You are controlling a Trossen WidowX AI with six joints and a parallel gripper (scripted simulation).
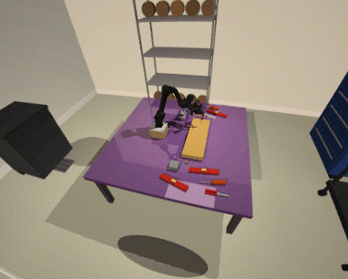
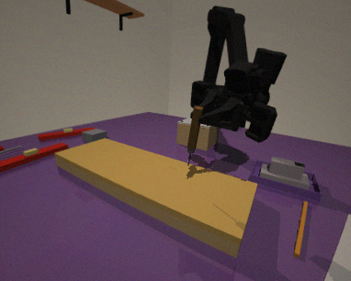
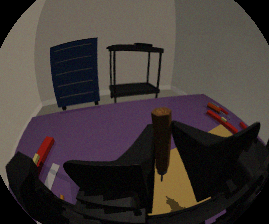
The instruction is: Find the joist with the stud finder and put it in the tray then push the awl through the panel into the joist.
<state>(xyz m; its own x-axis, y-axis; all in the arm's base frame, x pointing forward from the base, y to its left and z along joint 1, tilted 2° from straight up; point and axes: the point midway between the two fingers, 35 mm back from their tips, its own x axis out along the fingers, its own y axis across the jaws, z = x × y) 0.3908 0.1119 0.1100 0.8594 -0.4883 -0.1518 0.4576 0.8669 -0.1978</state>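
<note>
- The claw (image 1: 201,109) (image 2: 196,120) (image 3: 161,127) grips the awl (image 2: 195,133) (image 3: 161,140), tip down, maybe to poke the panel (image 1: 196,140) (image 2: 158,184) (image 3: 172,192).
- The stud finder (image 2: 286,170) sits in the tray (image 2: 287,187), likely because its job is done.

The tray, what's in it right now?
The stud finder sits in the tray. It covers most of the tray's floor, so anything under it can't be seen.
</note>
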